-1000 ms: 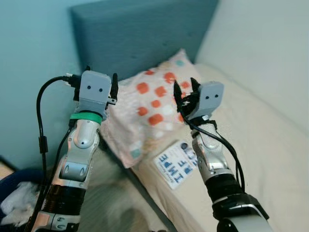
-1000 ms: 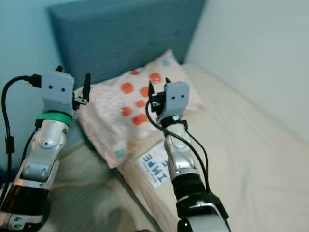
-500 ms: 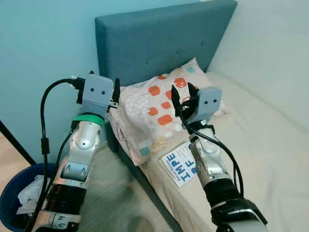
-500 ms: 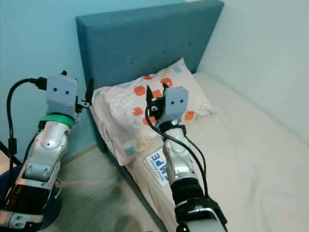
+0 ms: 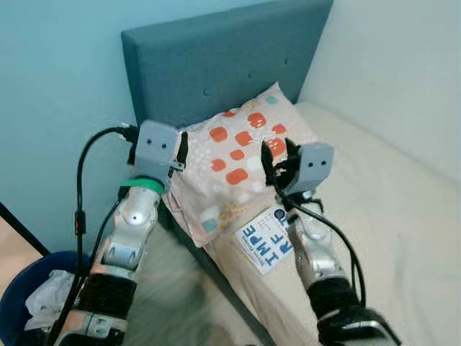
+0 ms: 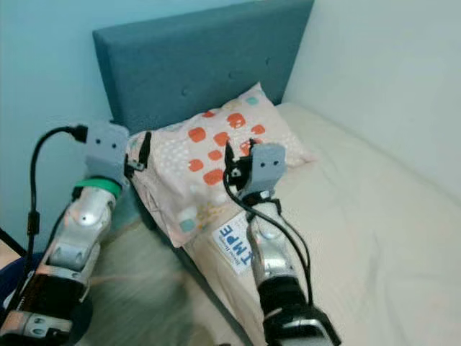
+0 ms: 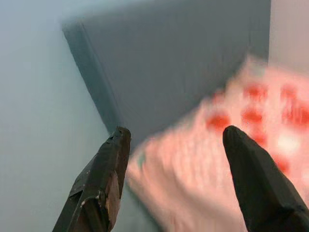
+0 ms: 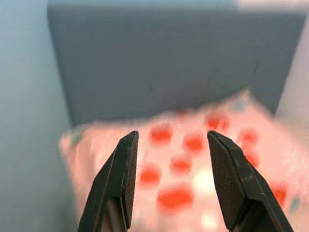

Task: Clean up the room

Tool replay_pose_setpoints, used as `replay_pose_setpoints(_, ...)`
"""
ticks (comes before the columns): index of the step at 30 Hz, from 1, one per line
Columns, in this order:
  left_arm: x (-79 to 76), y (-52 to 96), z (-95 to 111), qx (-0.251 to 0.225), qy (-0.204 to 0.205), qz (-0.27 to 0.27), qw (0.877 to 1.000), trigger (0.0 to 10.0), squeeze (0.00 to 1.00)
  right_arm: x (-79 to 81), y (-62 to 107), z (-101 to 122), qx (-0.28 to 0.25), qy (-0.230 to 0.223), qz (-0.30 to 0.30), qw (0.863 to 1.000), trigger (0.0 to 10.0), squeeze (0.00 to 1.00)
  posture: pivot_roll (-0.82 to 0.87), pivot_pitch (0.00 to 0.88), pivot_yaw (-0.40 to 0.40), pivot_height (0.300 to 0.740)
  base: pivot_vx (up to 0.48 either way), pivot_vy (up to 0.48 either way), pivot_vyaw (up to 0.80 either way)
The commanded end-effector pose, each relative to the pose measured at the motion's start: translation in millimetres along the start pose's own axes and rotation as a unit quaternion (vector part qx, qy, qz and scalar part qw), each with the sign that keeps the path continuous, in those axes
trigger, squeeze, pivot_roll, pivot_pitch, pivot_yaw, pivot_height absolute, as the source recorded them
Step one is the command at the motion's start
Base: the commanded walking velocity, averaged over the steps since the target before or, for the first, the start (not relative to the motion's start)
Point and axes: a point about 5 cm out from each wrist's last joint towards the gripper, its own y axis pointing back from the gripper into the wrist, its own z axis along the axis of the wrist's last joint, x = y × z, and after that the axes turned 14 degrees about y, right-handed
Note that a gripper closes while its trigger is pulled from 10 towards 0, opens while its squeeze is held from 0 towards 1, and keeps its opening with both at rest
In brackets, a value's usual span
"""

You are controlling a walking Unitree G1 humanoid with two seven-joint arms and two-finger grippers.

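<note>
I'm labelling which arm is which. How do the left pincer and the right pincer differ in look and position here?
The left pincer sits at the pillow's overhanging edge beside the headboard; the right pincer is raised over the pillow's orange spots. The left wrist carries a green band; the right wrist has none. Both are open, hold nothing, and point toward the headboard.

Our two head eyes look down from up high at the bed [image 5: 374, 216], both wrist cameras peek along their fingers – we share the pillow [image 5: 234, 162] and headboard [image 6: 194, 68].
</note>
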Motion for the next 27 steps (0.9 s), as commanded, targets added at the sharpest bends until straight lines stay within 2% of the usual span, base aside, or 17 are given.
replay_pose_setpoints(1,-0.2,10.6,-28.4,0.047,-0.023,-0.012,0.999,10.0,0.00,9.7,18.1,-32.6,0.077,-0.017,0.034,0.996,10.0,0.00,-0.04,0.000,0.011,0.740,0.000,0.000,0.00)
replay_pose_setpoints(4,5.2,32.9,-69.6,0.125,-0.032,-0.018,0.991,10.0,0.00,19.5,54.2,-74.8,0.180,-0.012,0.086,0.980,10.0,0.00,-0.04,0.000,0.006,0.740,0.000,0.000,0.00)
replay_pose_setpoints(7,7.1,39.8,-78.7,0.146,-0.026,-0.018,0.989,10.0,0.00,20.1,64.0,-82.8,0.199,-0.002,0.097,0.975,10.0,0.00,-0.04,0.000,0.000,0.740,0.000,0.000,0.00)
replay_pose_setpoints(9,15.0,53.0,-94.7,0.185,-0.005,-0.001,0.983,10.0,0.00,19.3,74.1,-88.9,0.210,0.001,0.103,0.972,10.0,0.00,-0.04,0.001,-0.010,0.740,0.000,0.000,0.00)
replay_pose_setpoints(10,20.2,58.3,-100.1,0.199,0.011,0.018,0.980,10.0,0.00,17.4,74.2,-88.7,0.209,0.005,0.101,0.973,10.0,0.00,-0.04,0.000,-0.018,0.740,0.000,0.000,0.00)
replay_pose_setpoints(14,27.1,63.4,-105.3,0.207,0.029,0.045,0.977,10.0,0.00,13.5,71.4,-88.1,0.208,0.008,0.092,0.974,10.0,0.00,-0.03,0.000,-0.025,0.740,0.000,0.000,0.00)
replay_pose_setpoints(21,29.5,61.5,-103.3,0.187,0.011,0.044,0.981,10.0,0.00,6.1,65.3,-87.0,0.209,0.027,0.065,0.975,10.0,0.00,-0.03,0.000,-0.033,0.740,0.000,0.000,0.00)
replay_pose_setpoints(27,29.2,59.7,-98.8,0.168,-0.001,0.037,0.985,10.0,0.00,14.9,69.3,-87.8,0.203,0.043,0.094,0.974,10.0,0.00,-0.03,0.000,-0.044,0.740,0.000,0.000,0.00)
